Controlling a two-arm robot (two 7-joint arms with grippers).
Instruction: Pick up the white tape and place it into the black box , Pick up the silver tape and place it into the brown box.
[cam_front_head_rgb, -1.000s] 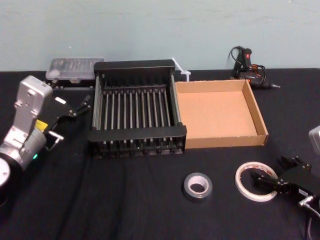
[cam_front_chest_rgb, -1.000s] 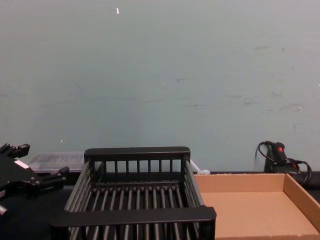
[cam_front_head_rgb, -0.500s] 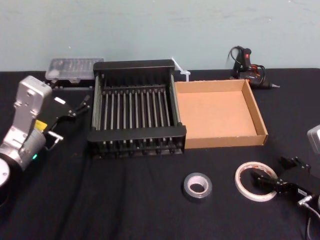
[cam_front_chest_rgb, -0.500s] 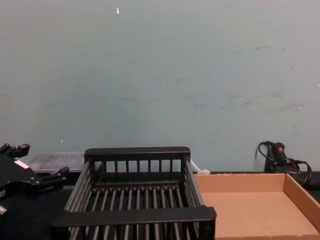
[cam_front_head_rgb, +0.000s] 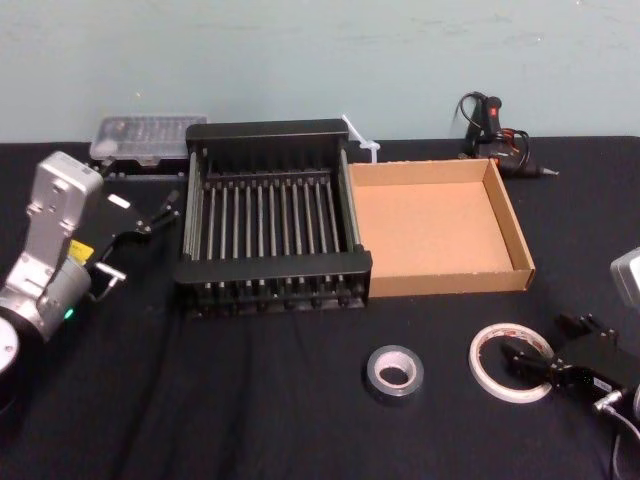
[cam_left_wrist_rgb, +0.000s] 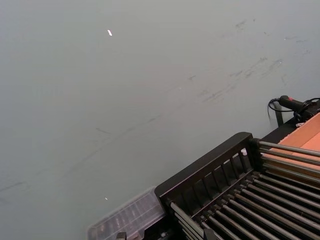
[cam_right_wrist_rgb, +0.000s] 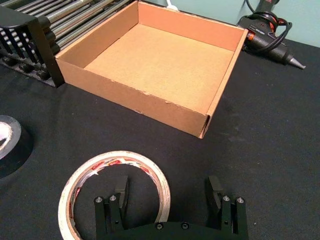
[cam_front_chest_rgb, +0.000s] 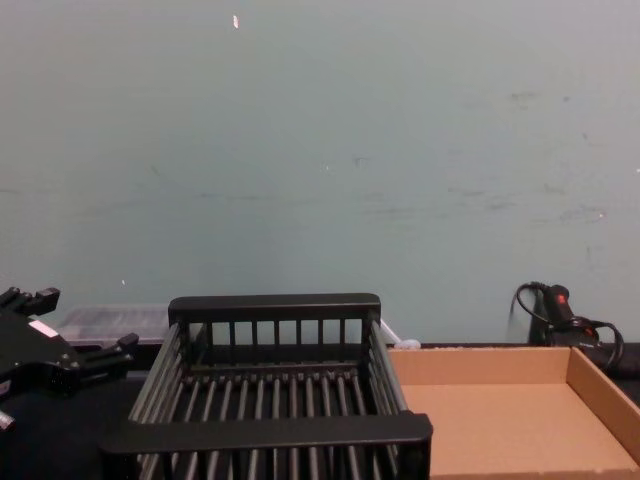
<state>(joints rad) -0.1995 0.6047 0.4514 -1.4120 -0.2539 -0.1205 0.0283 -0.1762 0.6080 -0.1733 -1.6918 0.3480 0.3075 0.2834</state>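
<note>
The right jaws stand apart, low over the black surface (cam_front_head_rgb: 250, 420). They straddle one side of the white tape (cam_right_wrist_rgb: 125, 156): one jaw is inside the ring's hollow and the other is outside it. I cannot tell whether either jaw touches the band. The ring lies flat on the surface. To the left of these jaws, near the ring but not touching it, the silver tape (cam_front_head_rgb: 395, 372) also lies flat. Ahead of the jaws is the brown box (cam_right_wrist_rgb: 125, 95), and the black box (cam_front_head_rgb: 275, 268) sits close against its left wall. Beyond the brown box's far right corner lies a glue gun (cam_front_head_rgb: 495, 130).

The left jaws are also apart, held just beside the black box's left wall. Behind them, near the wall of the room, sits a clear plastic case (cam_front_head_rgb: 145, 135).
</note>
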